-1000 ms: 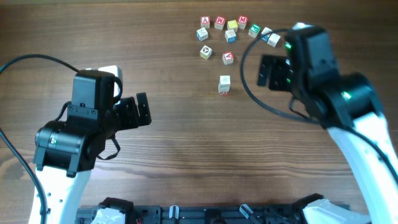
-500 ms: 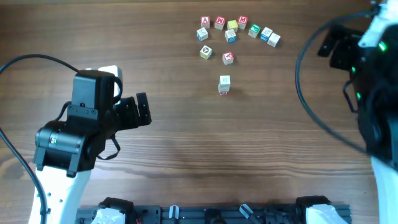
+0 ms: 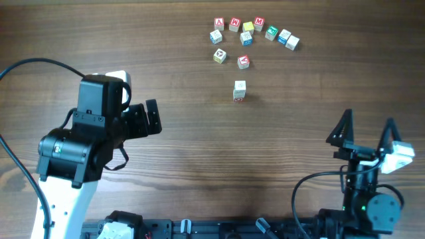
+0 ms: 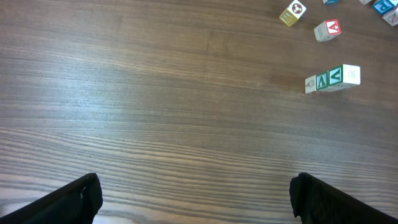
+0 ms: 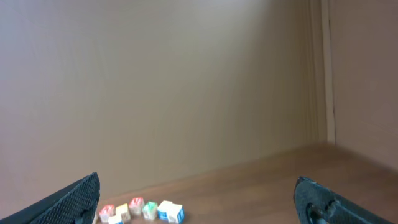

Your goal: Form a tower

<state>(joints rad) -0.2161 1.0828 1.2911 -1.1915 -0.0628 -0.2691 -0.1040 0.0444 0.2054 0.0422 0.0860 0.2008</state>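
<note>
L wrist view: left gripper [image 4: 196, 190] cut off by bottom edge, only two dark tips showing in the corners. Loose cubes [image 4: 380, 5] at top right clipped by the frame. R wrist view: right gripper [image 5: 196, 190] also tips only. Loose cubes [image 5: 143, 210] low at bottom edge, partly cut, too small to read. Overhead: print on tower [image 3: 240, 91] too small to read. Right arm [image 3: 372, 212] runs off bottom edge.
</note>
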